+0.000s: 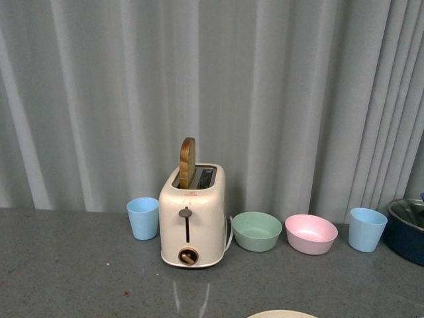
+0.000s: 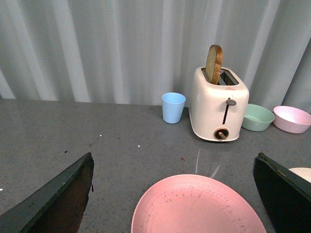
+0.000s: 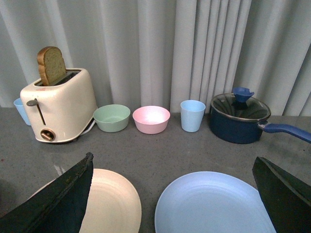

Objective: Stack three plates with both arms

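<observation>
The pink plate (image 2: 197, 206) lies flat on the grey table, between the spread jaws of my open, empty left gripper (image 2: 175, 194). The light blue plate (image 3: 214, 204) lies flat between the spread jaws of my open, empty right gripper (image 3: 172, 194). The cream plate (image 3: 112, 204) lies beside the blue one, partly behind one right finger (image 3: 58, 204). A sliver of the cream plate shows at the front view's bottom edge (image 1: 281, 314) and at the left wrist view's edge (image 2: 302, 173). All three plates lie apart. Neither arm shows in the front view.
A cream toaster (image 1: 193, 215) with a bread slice (image 1: 187, 162) stands at the back centre. Beside it are a light blue cup (image 1: 143, 218), a green bowl (image 1: 256, 230), a pink bowl (image 1: 311, 233), another blue cup (image 1: 368, 229) and a dark blue lidded pot (image 3: 239, 118). A curtain hangs behind.
</observation>
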`<act>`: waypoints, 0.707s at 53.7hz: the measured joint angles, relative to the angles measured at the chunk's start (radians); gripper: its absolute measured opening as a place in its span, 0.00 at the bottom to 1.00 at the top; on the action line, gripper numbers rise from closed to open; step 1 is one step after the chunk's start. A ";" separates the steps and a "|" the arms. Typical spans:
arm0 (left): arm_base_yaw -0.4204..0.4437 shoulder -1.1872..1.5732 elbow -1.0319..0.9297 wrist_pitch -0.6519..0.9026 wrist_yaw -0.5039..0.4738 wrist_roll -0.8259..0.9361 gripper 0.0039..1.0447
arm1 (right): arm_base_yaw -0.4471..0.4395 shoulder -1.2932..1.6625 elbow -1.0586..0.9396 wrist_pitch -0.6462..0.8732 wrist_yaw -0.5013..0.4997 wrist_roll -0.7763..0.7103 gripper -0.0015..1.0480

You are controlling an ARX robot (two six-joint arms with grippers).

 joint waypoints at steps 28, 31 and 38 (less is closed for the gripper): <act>0.000 0.000 0.000 0.000 0.000 0.000 0.94 | 0.000 0.000 0.000 0.000 0.000 0.000 0.93; 0.000 0.000 0.000 0.000 0.000 0.000 0.94 | 0.000 0.000 0.000 0.000 0.000 0.000 0.93; 0.000 0.000 0.000 0.000 0.000 0.000 0.94 | 0.000 0.000 0.000 0.000 0.000 0.000 0.93</act>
